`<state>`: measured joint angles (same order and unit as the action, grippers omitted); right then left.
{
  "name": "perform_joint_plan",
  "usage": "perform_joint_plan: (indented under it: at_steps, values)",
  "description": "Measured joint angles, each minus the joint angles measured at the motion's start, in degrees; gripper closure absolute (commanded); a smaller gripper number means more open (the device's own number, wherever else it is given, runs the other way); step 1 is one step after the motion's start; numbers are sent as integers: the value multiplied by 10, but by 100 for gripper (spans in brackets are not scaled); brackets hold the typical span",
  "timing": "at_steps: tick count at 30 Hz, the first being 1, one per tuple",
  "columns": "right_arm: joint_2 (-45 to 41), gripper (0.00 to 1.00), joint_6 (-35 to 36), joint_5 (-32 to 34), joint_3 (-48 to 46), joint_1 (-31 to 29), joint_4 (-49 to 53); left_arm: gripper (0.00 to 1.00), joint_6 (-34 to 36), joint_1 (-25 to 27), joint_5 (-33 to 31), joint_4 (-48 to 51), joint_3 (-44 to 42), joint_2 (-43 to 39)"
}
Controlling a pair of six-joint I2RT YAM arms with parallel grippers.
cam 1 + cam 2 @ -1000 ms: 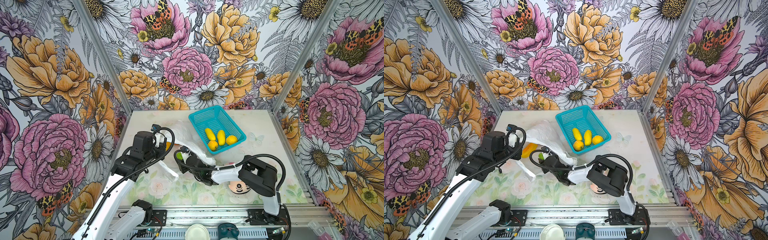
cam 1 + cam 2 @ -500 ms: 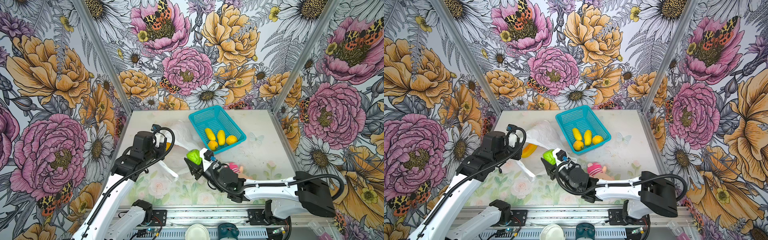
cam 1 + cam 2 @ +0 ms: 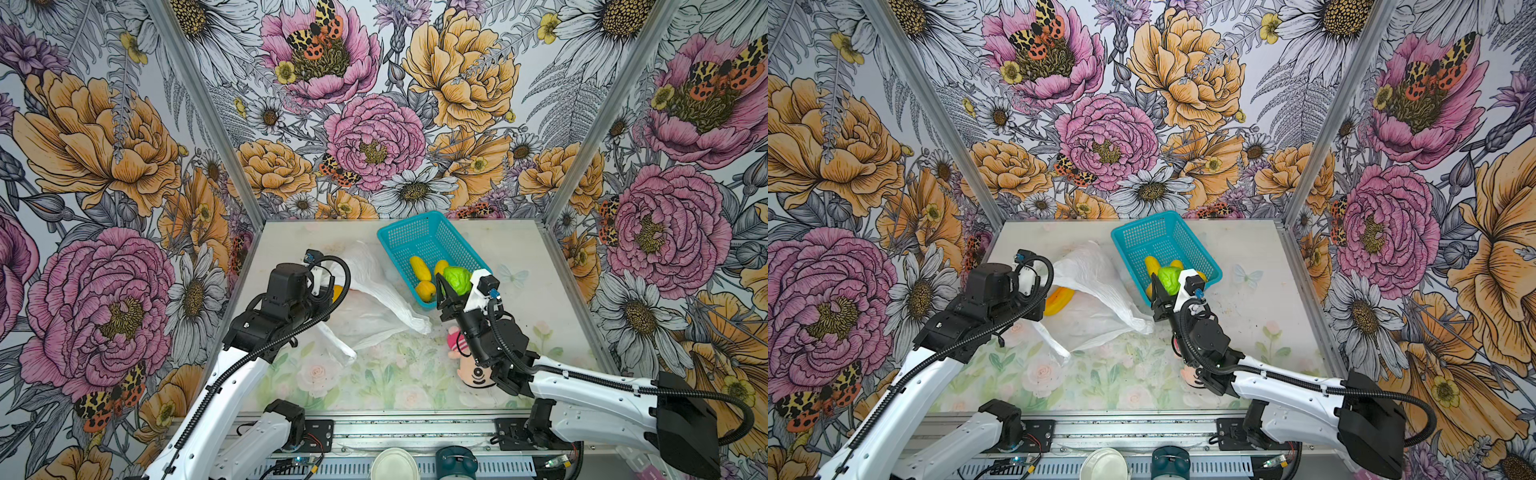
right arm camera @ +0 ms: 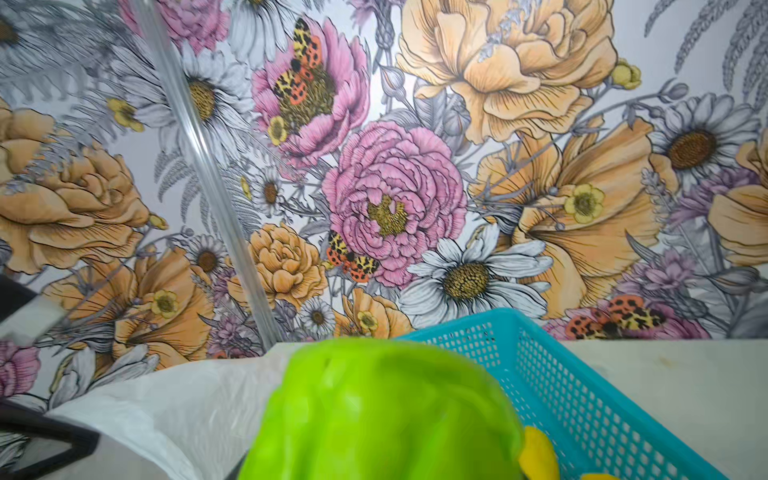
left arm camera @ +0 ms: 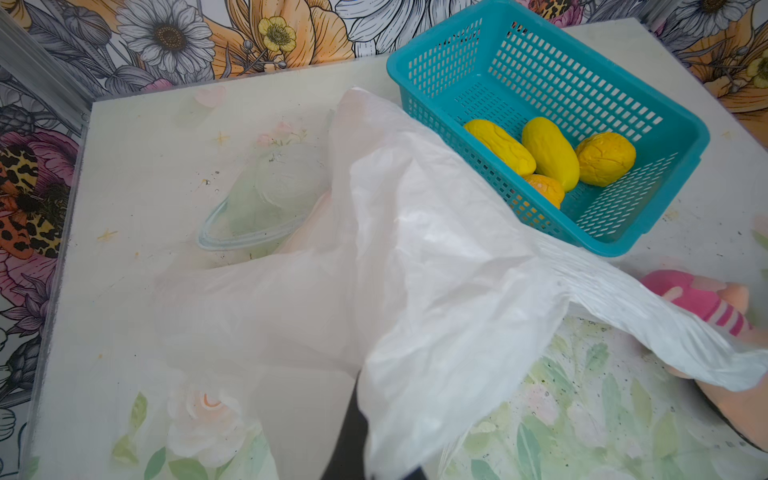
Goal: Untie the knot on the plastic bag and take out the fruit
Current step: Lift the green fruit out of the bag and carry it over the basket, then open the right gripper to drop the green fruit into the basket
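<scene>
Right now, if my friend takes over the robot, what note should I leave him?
Left gripper: shut on the bag, holding its mouth up off the table.
Right gripper: shut on the green fruit, over the near edge of the basket.
Done: the knot looks undone, and four yellow fruits lie in the basket.
Left: drop the green fruit in. At least one yellow fruit shows inside the bag's mouth and needs taking out.
The doll lies on the table under the right arm and is not part of the job.
</scene>
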<state>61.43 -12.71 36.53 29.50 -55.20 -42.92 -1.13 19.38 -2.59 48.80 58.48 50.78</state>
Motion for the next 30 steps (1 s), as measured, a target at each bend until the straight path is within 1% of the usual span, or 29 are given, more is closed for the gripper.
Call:
perform_joint_plan:
  at_steps: [5,8,12,14,16,18,20,23,26,30]
  values:
    - [26,47,-58,-13,51,70,102,100,0,0,0,0,0,0]
    - [55,48,-84,-39,91,110,158,100,0,0,0,0,0,0]
    - [121,49,-122,-87,169,165,253,100,0,0,0,0,0,0]
    - [162,53,-140,-116,213,193,301,100,0,0,0,0,0,0]
    - [210,61,-157,-150,261,218,348,100,0,0,0,0,0,0]
    - [262,61,-176,-183,308,240,391,100,0,0,0,0,0,0]
    - [303,58,-194,-211,332,254,421,100,0,0,0,0,0,0]
    - [336,54,-218,-236,337,263,456,100,0,0,0,0,-1,0]
    - [353,54,-239,-255,337,263,482,100,0,0,0,0,-1,0]
    - [367,54,-270,-266,339,256,490,100,0,0,0,0,-1,0]
